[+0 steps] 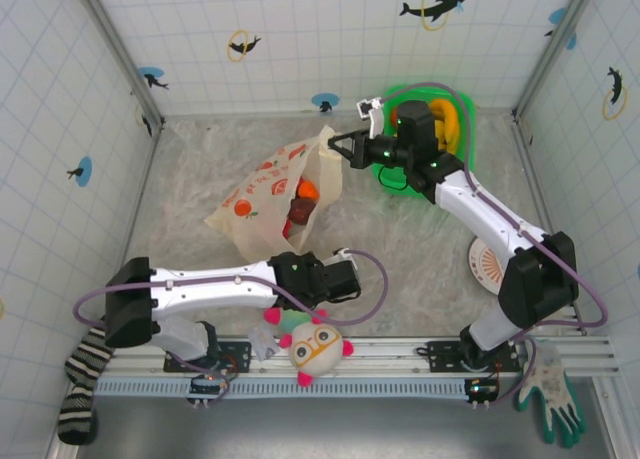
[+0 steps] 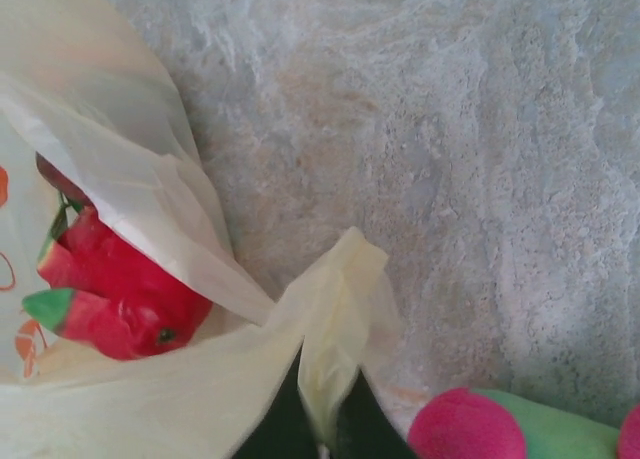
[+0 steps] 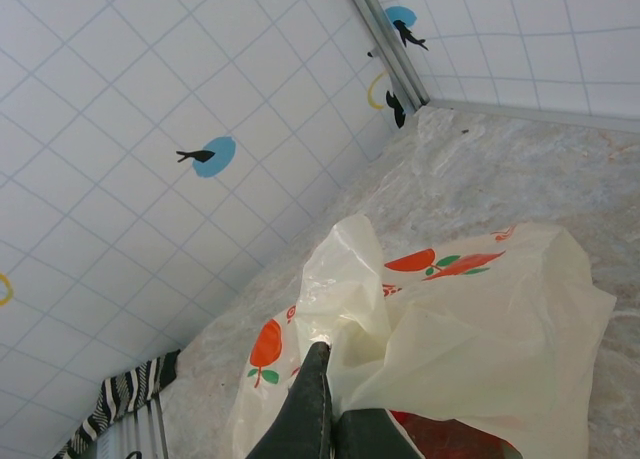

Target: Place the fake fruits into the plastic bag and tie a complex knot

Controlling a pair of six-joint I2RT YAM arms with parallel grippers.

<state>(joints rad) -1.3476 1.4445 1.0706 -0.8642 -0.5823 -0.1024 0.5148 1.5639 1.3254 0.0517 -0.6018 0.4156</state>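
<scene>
At the worktop's near edge a white plush ball (image 1: 316,346) with pink knobs lies just beside the left hand (image 2: 320,427). That hand's fingers are pressed together on a pale-yellow fold of the plastic bag (image 1: 258,197). The bag lies left of the worktop's middle, its long axis running from near-left to far-right and its mouth gaping toward the right edge. Inside sit the fake fruits (image 1: 301,211) — a red fruit (image 2: 118,301) with green tips closest to the left hand, an orange fruit (image 1: 309,190) beyond it. At the bag's far tip the right hand (image 3: 322,357) is clamped tight on the film, which stands up in a peak. Behind that arm, by the far right corner, a green basket (image 1: 398,92) holds yellow bananas (image 1: 454,119).
</scene>
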